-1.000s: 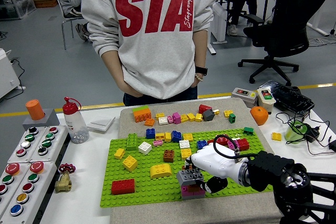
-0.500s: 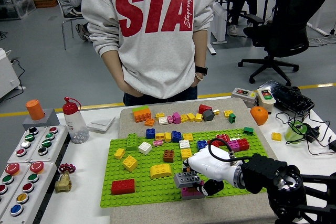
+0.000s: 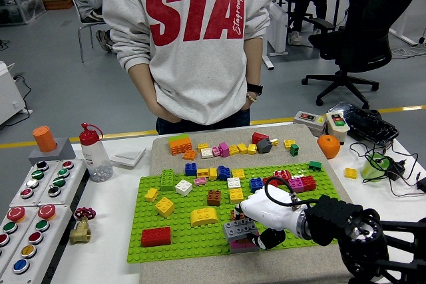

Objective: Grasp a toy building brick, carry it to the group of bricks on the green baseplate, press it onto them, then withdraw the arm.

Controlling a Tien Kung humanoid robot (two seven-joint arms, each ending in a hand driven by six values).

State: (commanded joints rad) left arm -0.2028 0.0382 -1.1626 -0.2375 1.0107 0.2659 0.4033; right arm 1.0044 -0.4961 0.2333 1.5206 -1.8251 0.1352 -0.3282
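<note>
Grey brick (image 3: 241,229) clamped in right robot hand (image 3: 265,216), atop pink brick (image 3: 244,245) on green baseplate (image 3: 183,237).

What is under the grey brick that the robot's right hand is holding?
Under the grey brick a pink brick shows, standing on the green baseplate. The right hand hides its right end, so anything beneath there cannot be seen.

Cut off at the bottom right corner: the black arm behind the white right robot hand (image 3: 261,221), whose fingers partly cover the grey studded toy brick (image 3: 240,229) and the pink brick (image 3: 243,244) under it. Cropped at the left edge: the grey panel of coloured push buttons (image 3: 30,214). Hidden in trouser pockets: both hands of the person in the grey sweatshirt (image 3: 193,38), head beyond the top edge.
</note>
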